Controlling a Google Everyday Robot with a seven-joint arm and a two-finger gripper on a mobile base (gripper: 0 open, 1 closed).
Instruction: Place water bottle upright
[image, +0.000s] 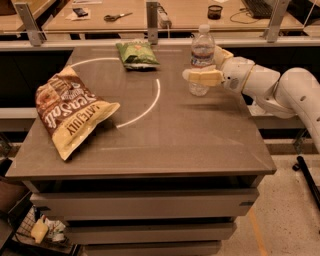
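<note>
The water bottle (202, 55), clear ribbed plastic with a white cap, stands upright on the table (190, 140) at its back right. My gripper (209, 66) reaches in from the right at the bottle's mid-height. Its near finger (202, 77) lies across the front of the bottle and its far finger (223, 53) shows behind the bottle's right side. The jaws stand on either side of the bottle and look spread wider than it, so the gripper reads as open around it.
A brown chip bag (70, 114) lies at the table's left. A green chip bag (137, 54) lies at the back middle. A white circle line (150, 102) is marked on the tabletop. A railing and desks run behind the table.
</note>
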